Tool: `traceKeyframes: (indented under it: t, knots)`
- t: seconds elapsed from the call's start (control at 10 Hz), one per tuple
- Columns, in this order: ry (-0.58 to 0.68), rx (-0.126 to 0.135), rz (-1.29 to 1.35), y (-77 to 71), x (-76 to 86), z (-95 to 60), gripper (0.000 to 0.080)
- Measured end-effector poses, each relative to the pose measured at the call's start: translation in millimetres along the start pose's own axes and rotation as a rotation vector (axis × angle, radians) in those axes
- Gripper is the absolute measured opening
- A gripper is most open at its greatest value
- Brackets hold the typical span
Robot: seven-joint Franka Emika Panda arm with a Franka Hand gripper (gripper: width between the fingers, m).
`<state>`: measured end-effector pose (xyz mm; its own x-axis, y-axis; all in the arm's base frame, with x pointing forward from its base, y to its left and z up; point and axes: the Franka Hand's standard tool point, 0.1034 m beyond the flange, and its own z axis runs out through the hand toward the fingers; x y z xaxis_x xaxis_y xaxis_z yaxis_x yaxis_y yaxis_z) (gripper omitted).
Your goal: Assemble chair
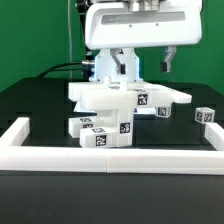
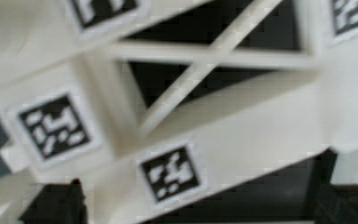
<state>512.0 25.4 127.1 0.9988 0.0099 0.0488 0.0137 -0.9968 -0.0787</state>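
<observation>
Item: matte white blocky plastic chair pieces (image 1: pixel 112 100), joined together.
Location: in the middle of the flat black counter (image 1: pixel 40 100), behind the long low white border rail (image 1: pixel 110 155). A flat slab on top reaches toward the exterior view's right. Shorter tagged blocks (image 1: pixel 100 130) lie under and in front of it.
Close view: a white plastic panel with diagonal cross-braces (image 2: pixel 194 70) fills the wrist view. The gaps between its struts show dark. Square black-and-white tags (image 2: pixel 55 125) sit on its flat faces.
Tool: white two-finger tool (image 1: pixel 120 68), jaws spread wide with nothing between them, poised directly over the joined pieces. The fingertips hang clear above the top piece.
Weight: judged light, being small parts of open-framed plastic.
Stiffness: judged rigid, with no give expected under a pinch. The thin struts are probably the weakest spots.
Surface: matte but smooth, so a piece is likely to slip or pivot if pinched off-centre.
Stability: the pieces are joined, so lifting one would lift its neighbours too.
Suggested hold: across a solid straight bar or outer edge of the panel, on two parallel faces near its middle. Avoid the diagonal struts and, where possible, the tags.
Nearby, not part of item: tiny white tagged cube (image 1: pixel 205 117), apart at the exterior view's right.
</observation>
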Motion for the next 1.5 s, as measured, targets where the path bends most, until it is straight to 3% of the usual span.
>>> traceKeyframes:
  t: [0.2,0.3,0.7,0.8,1.0,1.3,1.5]
  knots:
    - [0.009,0.005,0.065,-37.6,-21.7,4.0,0.0649]
    - [0.006,0.004,0.070,-47.9,-23.7,6.0,0.0649]
    - [0.004,-0.001,0.072,-52.1,-23.9,10.5,0.0649]
    - [0.003,0.005,0.116,-57.5,-30.6,12.6,0.0649]
    - [-0.005,0.008,0.161,-89.1,-55.9,19.7,0.0649]
    - [-0.032,0.005,0.204,-119.6,-69.8,30.9,0.0649]
    - [-0.031,0.004,0.202,-115.4,-68.1,30.4,0.0649]
